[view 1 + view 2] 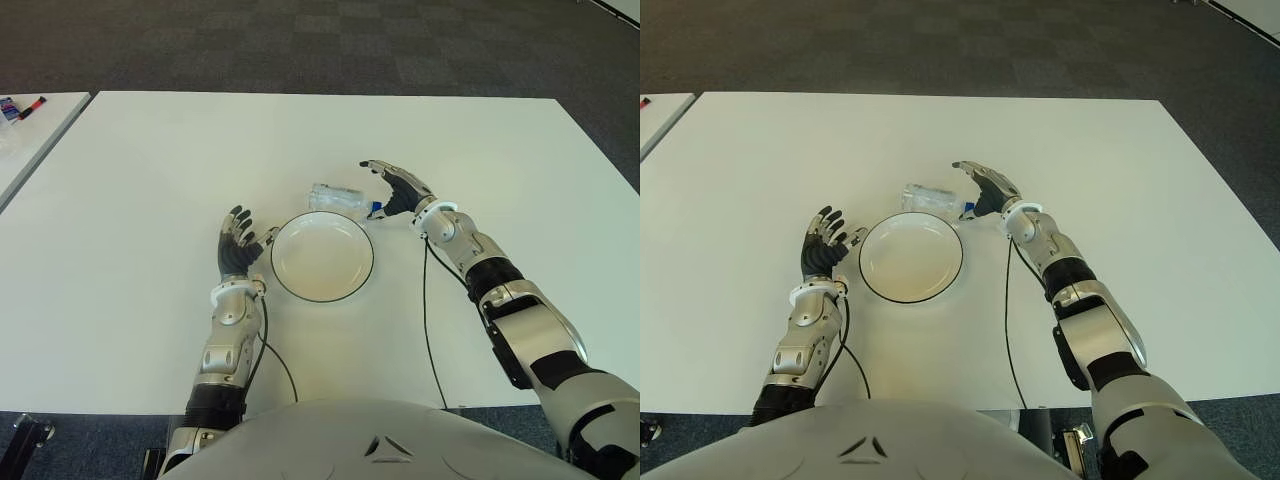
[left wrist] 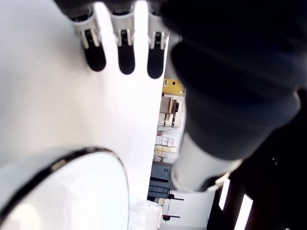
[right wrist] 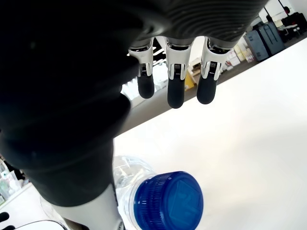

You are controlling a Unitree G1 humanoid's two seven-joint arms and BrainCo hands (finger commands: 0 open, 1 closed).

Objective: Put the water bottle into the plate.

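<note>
A clear water bottle (image 1: 338, 198) with a blue cap (image 3: 169, 201) lies on its side on the white table, just beyond the far rim of the plate (image 1: 322, 256). The plate is white with a dark rim and holds nothing. My right hand (image 1: 393, 187) is at the bottle's cap end, fingers (image 3: 175, 93) spread and arched over it, not closed on it. My left hand (image 1: 238, 245) shows just left of the plate, fingers (image 2: 126, 57) extended and holding nothing.
A second white table (image 1: 30, 140) stands at the far left with small items (image 1: 20, 106) on it. Black cables (image 1: 428, 300) run from both wrists across the white table (image 1: 150, 180). Dark carpet (image 1: 300, 40) lies beyond its far edge.
</note>
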